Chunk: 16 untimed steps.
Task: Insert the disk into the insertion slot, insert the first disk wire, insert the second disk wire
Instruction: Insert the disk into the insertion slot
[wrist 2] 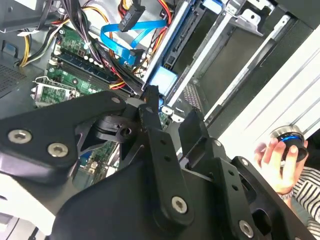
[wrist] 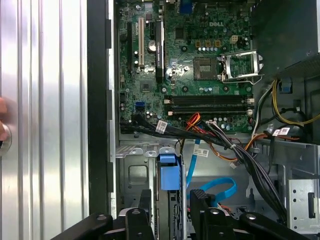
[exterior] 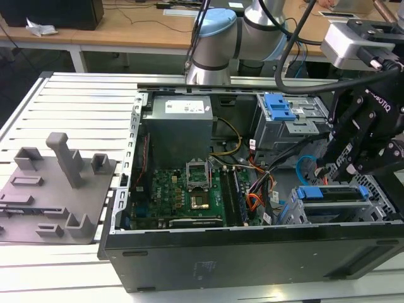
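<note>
Your open computer case (exterior: 252,252) lies on a pale slatted metal table (exterior: 69,107), with wooden desks (exterior: 126,28) behind. Your gripper (exterior: 338,165) hangs, fingers parted, astride the disk (exterior: 333,193) sitting in its slot (exterior: 383,192).

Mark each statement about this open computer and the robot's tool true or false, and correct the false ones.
1. The second wire runs inside the case. True.
2. The disk lies in the slot. True.
3. The tool hangs at the exterior view's left. False: it is above the disk, at that view's right.
4. The case is closed. False: it is open, and its motherboard is bare.
5. In the second wrist view, a hand holds a round knob. True.
</note>
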Each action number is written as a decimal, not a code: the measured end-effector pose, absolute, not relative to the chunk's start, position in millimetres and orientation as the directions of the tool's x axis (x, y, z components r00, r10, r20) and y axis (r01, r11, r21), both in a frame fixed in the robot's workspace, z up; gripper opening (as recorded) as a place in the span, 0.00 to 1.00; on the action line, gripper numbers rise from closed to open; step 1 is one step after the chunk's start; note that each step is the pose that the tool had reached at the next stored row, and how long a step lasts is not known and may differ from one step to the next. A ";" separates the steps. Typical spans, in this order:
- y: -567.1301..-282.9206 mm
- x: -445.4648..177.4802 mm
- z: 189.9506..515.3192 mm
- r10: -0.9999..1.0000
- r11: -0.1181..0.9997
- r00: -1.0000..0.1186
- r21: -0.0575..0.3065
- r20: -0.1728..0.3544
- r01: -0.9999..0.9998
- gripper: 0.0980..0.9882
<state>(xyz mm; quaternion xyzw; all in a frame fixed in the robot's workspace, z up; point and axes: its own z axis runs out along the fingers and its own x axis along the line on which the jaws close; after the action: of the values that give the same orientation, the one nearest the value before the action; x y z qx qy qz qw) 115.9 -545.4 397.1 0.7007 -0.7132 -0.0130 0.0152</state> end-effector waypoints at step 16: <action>-545.4 116.2 396.6 -1.000 0.018 -0.018 0.040 0.003 -0.999 0.01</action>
<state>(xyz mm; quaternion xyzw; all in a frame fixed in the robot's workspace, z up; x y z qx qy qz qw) 116.2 -545.4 396.6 0.7006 -0.7132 -0.0131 0.0151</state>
